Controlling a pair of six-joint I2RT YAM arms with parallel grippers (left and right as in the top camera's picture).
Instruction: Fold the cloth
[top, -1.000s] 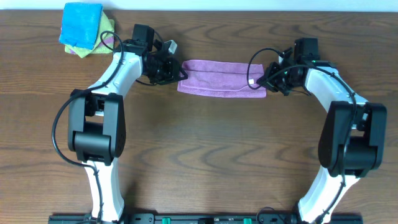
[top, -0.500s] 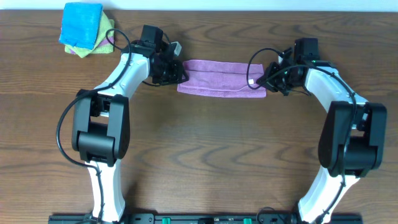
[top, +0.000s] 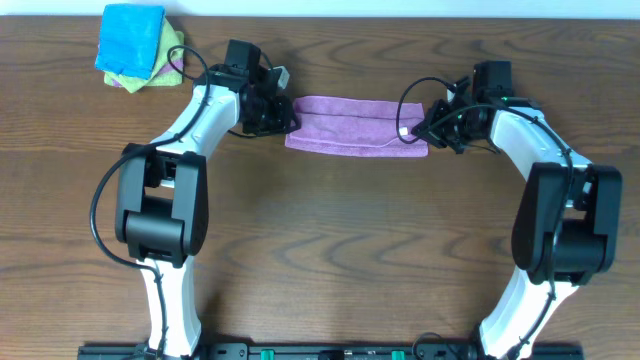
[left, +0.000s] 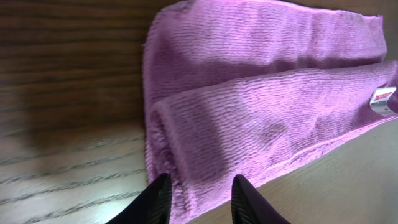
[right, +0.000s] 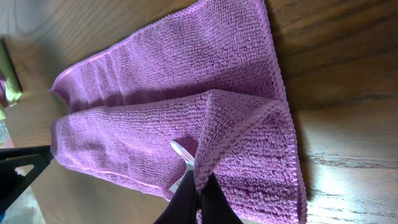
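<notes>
cloth (top: 355, 125) folded into long strip, lying flat mid-table toward far edge, 2 layers showing, top one sitting a bit skewed. left gripper (top: 283, 118) at strip's left end, low over table (top: 330, 230). wrist cam: fingers (left: 158, 199) parted, cloth's end sitting in the gap, not clamped afaict. right gripper (right: 198, 196) at right end, jaws closed tight, pinching raised ridge of top layer right by white tag (right: 179, 149). blue cloth (top: 130, 38) on yellow-green one (top: 172, 45), far left corner.
</notes>
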